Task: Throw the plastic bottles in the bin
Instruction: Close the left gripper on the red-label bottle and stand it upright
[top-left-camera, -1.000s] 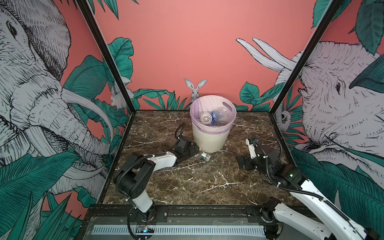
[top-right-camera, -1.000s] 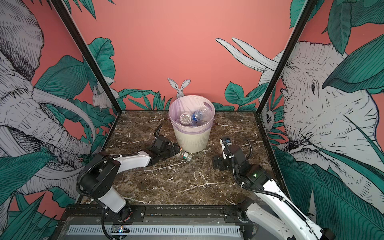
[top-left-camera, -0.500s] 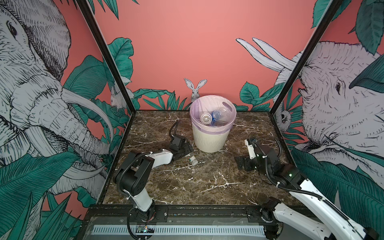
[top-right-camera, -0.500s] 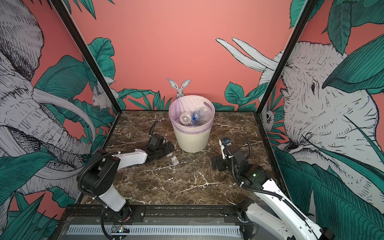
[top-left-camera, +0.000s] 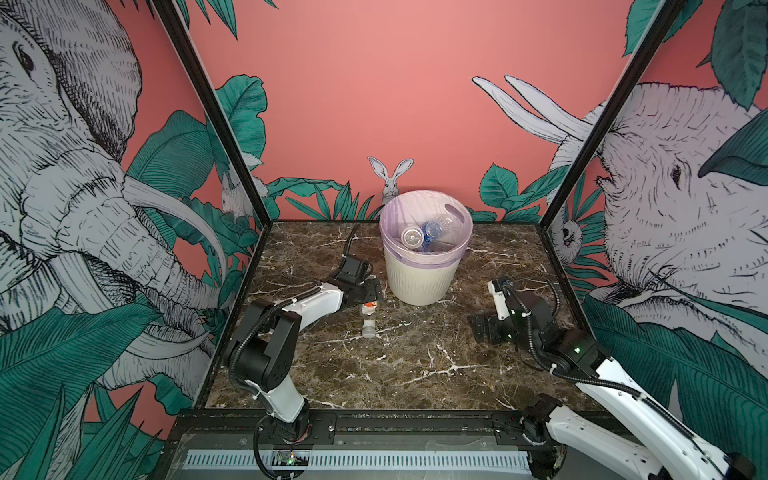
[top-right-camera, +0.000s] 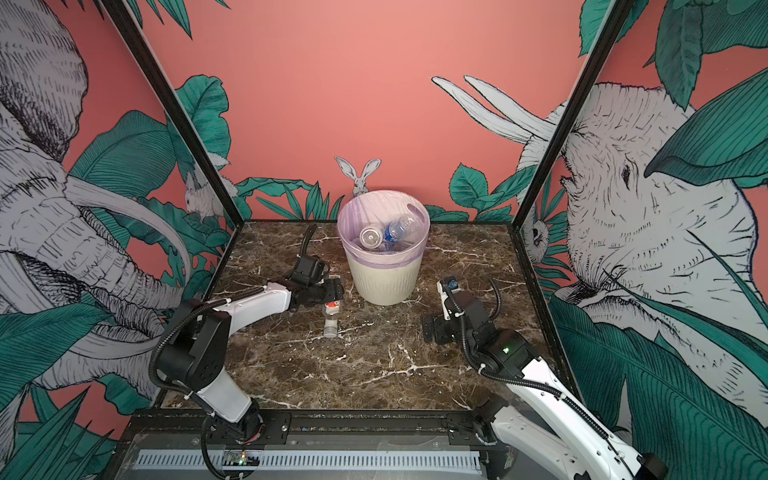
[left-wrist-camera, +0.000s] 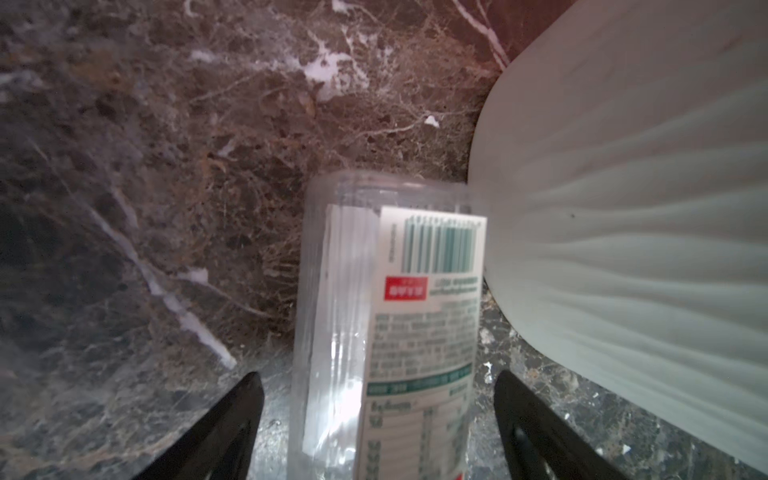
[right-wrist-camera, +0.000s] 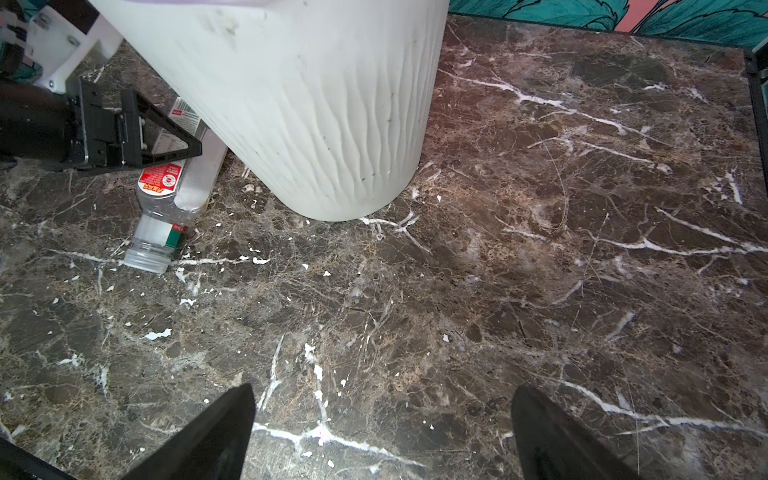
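We find, in both top views, one red-and-white-labelled bottle (top-left-camera: 368, 318) lying on the marble table (top-left-camera: 415, 374), cap toward the front, just beside the bin (top-left-camera: 422, 278). More bottles (top-left-camera: 432, 230) lie inside the bin. The left wrist view shows the left gripper (left-wrist-camera: 374, 386) astride that bottle, jaws apart with a gap on each side. The right gripper (right-wrist-camera: 382, 399) stands wide and empty. A second earlier the bottle lay further right; the right gripper has barely shifted.

Bright, even, diffuse light in both top views; faint soft shadows on the surface (top-left-camera: 415, 365). Left wrist view hazy: blurred close bottle (left-wrist-camera: 415, 332) with white glare patch, soft-edged bin (left-wrist-camera: 623, 208). Right wrist view crisp, wide-angle stretch at edges.
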